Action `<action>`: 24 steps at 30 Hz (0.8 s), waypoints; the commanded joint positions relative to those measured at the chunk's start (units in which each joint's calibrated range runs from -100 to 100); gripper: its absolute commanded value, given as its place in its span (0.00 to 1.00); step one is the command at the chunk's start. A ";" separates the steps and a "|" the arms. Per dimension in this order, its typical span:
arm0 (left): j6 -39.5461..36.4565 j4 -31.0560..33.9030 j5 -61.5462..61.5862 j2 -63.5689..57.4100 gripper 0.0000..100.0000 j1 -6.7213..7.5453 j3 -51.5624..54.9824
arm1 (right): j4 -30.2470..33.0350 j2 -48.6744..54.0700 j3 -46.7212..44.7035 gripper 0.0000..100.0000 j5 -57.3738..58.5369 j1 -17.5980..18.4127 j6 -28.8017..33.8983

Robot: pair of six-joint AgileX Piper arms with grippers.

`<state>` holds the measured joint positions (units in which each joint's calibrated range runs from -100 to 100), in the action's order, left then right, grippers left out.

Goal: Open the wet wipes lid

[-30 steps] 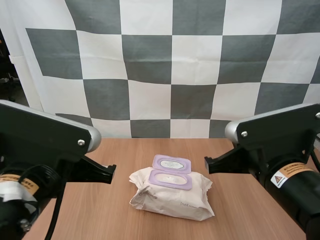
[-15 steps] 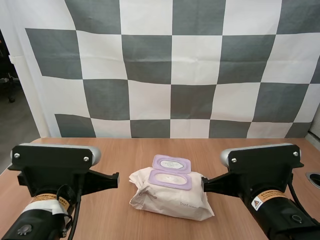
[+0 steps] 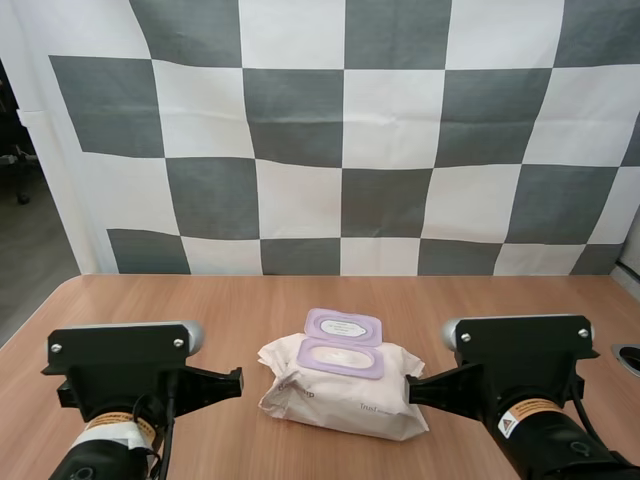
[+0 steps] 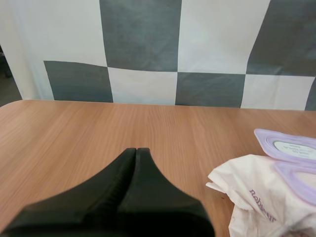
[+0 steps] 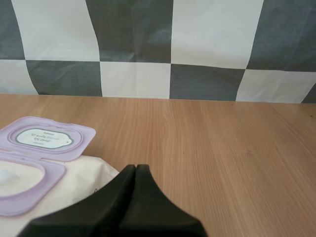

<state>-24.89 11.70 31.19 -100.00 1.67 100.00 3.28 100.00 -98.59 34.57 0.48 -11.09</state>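
A soft cream pack of wet wipes (image 3: 340, 390) lies in the middle of the wooden table (image 3: 200, 310). Its lilac lid (image 3: 343, 327) is flipped back and lies flat behind the lilac opening frame (image 3: 342, 358). My left gripper (image 3: 234, 381) hovers low to the left of the pack, apart from it, fingers shut into one wedge (image 4: 136, 150) with the pack (image 4: 256, 197) off to its side. My right gripper (image 3: 412, 388) sits close to the pack's right end, also shut (image 5: 135, 167), near the open lid (image 5: 47, 137).
Bare tabletop stretches behind the pack and to both sides. A small round hole (image 3: 628, 357) sits at the table's right edge.
Both arms have dropped lower and drawn back toward the near edge. The pack and its open lid have not moved.
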 commanded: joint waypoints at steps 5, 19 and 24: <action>-2.65 0.14 0.41 0.00 0.00 -0.06 0.00 | 0.69 0.00 -1.41 0.00 -2.57 -0.01 0.12; -2.59 0.14 -0.12 0.00 0.00 -0.06 0.00 | 0.07 0.00 -1.41 0.00 -2.86 -0.01 0.12; -2.59 0.14 -0.12 0.00 0.00 -0.06 0.00 | 0.07 0.00 -1.41 0.00 -2.86 -0.01 0.12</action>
<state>-27.48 11.79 31.23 -100.00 1.59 100.00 3.42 100.00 -100.00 31.73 0.48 -10.97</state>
